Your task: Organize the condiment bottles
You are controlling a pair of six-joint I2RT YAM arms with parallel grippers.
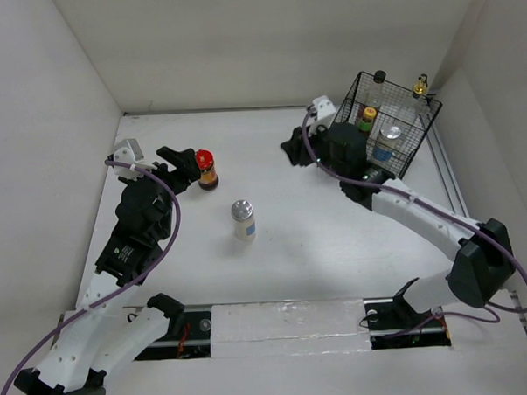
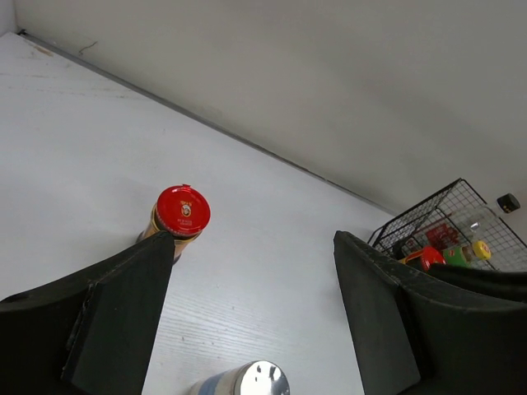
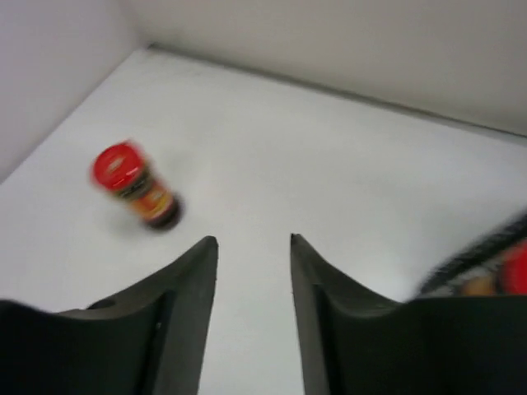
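Red-lidded jar (image 1: 206,169): upright on the worktop (image 1: 284,275), left of centre and well apart from the basket. It is one of two items out in the open.
Silver-lidded shaker (image 1: 243,219): upright at mid-worktop, near the jar but apart from it. Neither tool is on it.
Black wire basket (image 1: 399,126): far right corner. It holds the black-capped bottle (image 1: 379,77), gold-capped bottle (image 1: 421,86), yellow-capped bottle (image 1: 367,116) and a second shaker (image 1: 389,134), all upright.
Why the basket: judged the collecting place, since most of the set stands inside it.
Left tool (image 2: 254,247): jaws wide, nothing between them. The jar stands well below and beyond the fingers, off to the side of the gap rather than in it. It touches neither finger.
Why there: probably waiting. The gap would have to come down to the jar before closing could catch it.
Right tool (image 3: 254,247): jaws narrow with a slim gap, carrying nothing. It sits just beside the basket's left side, pointing across the worktop toward the jar. The wrist view is blurred.
Why there: looks unloaded and clear of the wire; a judgement only.
Stage: most bottles are in, two not yet.
Risk: the jar is tall and narrow, so a sideways nudge from a finger could tip it if the tool came down to it.
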